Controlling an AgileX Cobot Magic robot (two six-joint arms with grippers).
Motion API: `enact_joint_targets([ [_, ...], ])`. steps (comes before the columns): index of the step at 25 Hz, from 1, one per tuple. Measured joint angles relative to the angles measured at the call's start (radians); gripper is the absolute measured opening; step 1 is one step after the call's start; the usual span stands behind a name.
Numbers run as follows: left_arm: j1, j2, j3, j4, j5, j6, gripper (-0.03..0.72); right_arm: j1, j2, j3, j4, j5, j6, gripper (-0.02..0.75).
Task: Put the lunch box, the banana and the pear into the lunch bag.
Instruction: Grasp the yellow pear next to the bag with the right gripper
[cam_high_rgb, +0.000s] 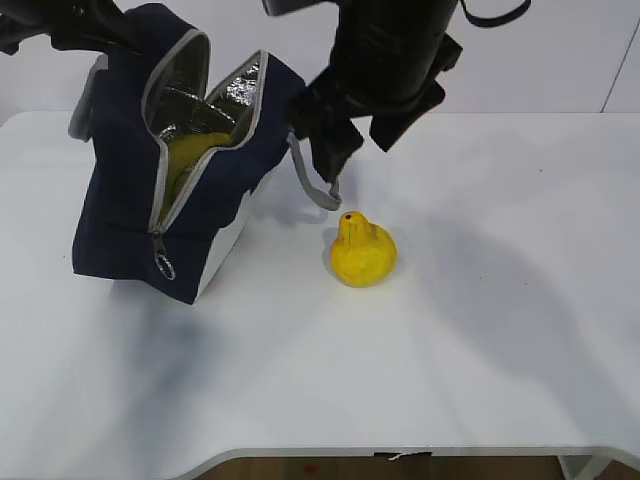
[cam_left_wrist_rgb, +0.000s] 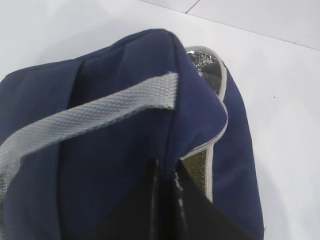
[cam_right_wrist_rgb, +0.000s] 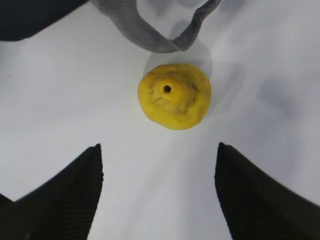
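One pincer wide above pear.

You have a plain white table with a rounded front edge filling most of the exterior view, lit evenly with soft shadows. Behind it stands a pale wall; below the front edge, brown floor shows

My right arm is matte black and bulky, wrapped in a dark cover, with a thin black cable looping beside it. My right gripper ends in two broad black fingers with finely ribbed inner faces. My left gripper shows as two smooth, glossy black blades with angular edges.
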Motion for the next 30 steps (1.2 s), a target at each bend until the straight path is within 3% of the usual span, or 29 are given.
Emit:
enact_joint_targets([
  [9,0.0,0.0,0.0,0.0,0.0,0.001,-0.006,0.0,0.06,0.059,-0.094,-0.009,0.0,0.556],
  [30,0.0,0.0,0.0,0.01,-0.001,0.002,-0.006,0.0,0.203,0.065,-0.142,-0.142,-0.016,0.552],
])
